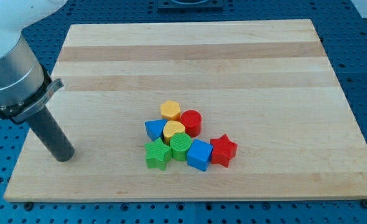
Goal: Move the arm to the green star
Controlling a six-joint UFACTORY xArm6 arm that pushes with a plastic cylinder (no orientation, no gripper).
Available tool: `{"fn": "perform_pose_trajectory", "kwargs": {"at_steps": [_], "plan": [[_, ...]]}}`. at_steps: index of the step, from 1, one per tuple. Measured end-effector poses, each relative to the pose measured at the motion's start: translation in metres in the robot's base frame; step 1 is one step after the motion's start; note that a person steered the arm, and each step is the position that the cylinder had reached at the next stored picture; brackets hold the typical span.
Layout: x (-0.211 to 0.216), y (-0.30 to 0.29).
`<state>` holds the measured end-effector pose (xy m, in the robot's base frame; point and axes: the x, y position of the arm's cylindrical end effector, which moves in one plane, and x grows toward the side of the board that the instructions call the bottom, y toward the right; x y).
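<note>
The green star (157, 154) lies on the wooden board (233, 56), at the lower left of a tight cluster of blocks near the board's middle bottom. My tip (64, 157) is at the board's left side, well to the left of the green star, touching no block. The rod rises up and to the left into the arm's grey body.
Packed around the star are a blue block (153, 129), a yellow heart (173, 130), a green round block (180, 145), a blue cube (199, 154), a red star (223, 150), a red cylinder (191, 122) and a yellow hexagon (170, 110).
</note>
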<state>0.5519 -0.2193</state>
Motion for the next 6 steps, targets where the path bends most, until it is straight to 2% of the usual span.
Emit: {"fn": "perform_pose_trajectory", "kwargs": {"at_steps": [2, 4, 5, 6], "plan": [[0.000, 0.000], [0.030, 0.011], [0.058, 0.017], [0.061, 0.073]]}}
